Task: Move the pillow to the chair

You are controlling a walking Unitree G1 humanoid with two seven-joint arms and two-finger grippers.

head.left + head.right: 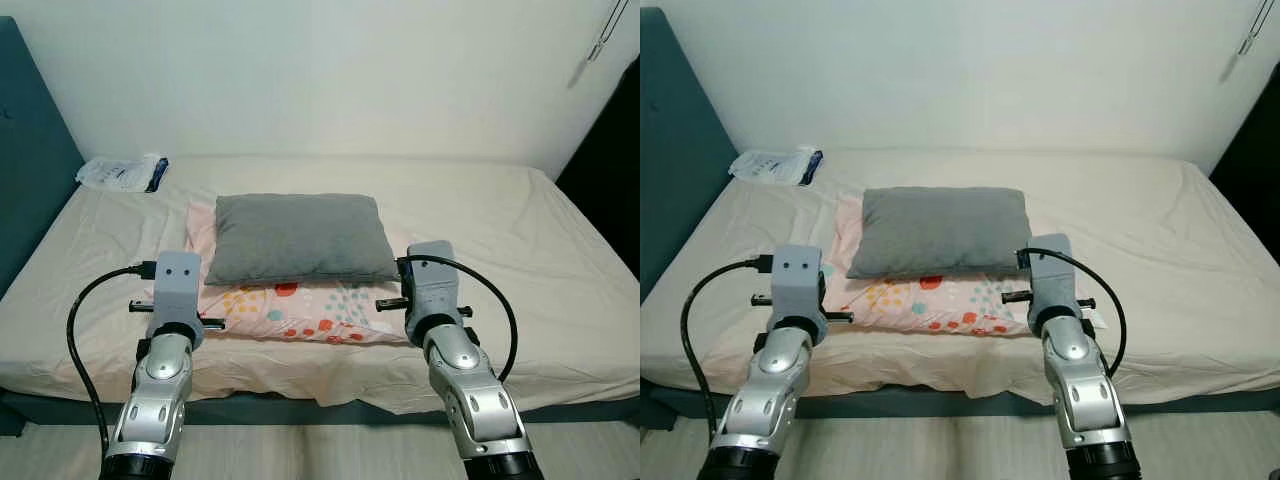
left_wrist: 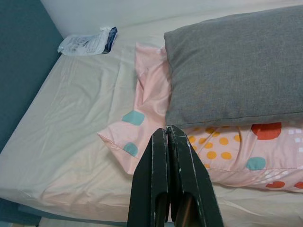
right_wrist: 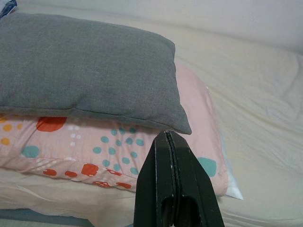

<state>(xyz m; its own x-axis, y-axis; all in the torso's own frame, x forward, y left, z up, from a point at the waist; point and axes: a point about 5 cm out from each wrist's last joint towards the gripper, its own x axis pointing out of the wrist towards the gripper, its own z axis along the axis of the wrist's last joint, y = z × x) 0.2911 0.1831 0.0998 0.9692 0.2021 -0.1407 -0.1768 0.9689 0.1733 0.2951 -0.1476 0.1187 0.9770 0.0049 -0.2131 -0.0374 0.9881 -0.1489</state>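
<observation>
Both silver arms reach up from the lower frame. Left gripper (image 2: 168, 135) and right gripper (image 3: 169, 142) each have jaws closed, holding nothing, poised at the near edge of the beige-sheeted bed (image 1: 500, 220). Centre frame: grey rectangular fabric pillow (image 1: 298, 236) lies atop a pink pillow with coloured dots (image 1: 300, 308). Upper left: white plastic packet (image 1: 122, 172) beside the teal headboard (image 1: 30, 160).

Grey pillow (image 1: 298, 238) (pink dotted pillow (image 1: 300, 308) under).
</observation>
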